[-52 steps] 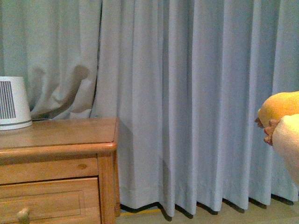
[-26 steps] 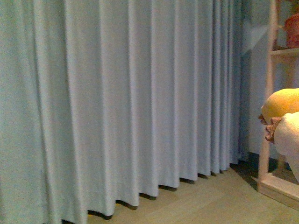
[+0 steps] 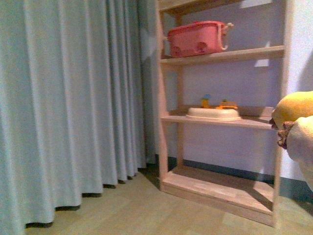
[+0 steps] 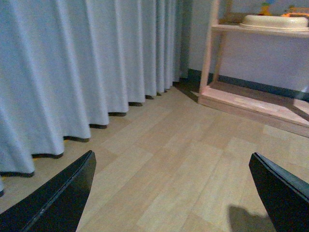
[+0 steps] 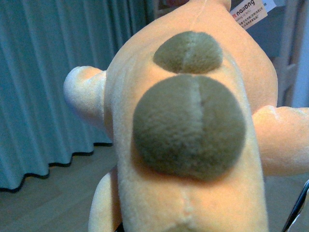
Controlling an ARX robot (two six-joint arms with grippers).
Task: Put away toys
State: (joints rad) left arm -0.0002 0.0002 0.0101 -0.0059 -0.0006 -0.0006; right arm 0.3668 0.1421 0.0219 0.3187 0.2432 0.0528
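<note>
The yellow-orange plush animal [image 3: 297,108] shows at the right edge of the front view, held up in the air with a brownish paw tip beside it. It fills the right wrist view, where the plush animal [image 5: 193,159] shows two brown round patches and a tag. My right gripper is shut on it, and only a thin dark finger edge [image 5: 299,208] shows past the plush. My left gripper [image 4: 174,193] is open above the wooden floor, with nothing between its black fingertips [image 4: 67,193].
A light wooden shelf unit [image 3: 168,117] stands ahead on the right. A pink toy bin [image 3: 198,38] sits on an upper shelf, and a cream tray [image 3: 213,113] with small colourful toys on the middle one. Pale blue curtains [image 3: 63,98] hang on the left above the wood floor [image 3: 137,210].
The front view has swung right, from a wooden cabinet and curtains to the shelf unit. The plush stays at the same spot at the right edge.
</note>
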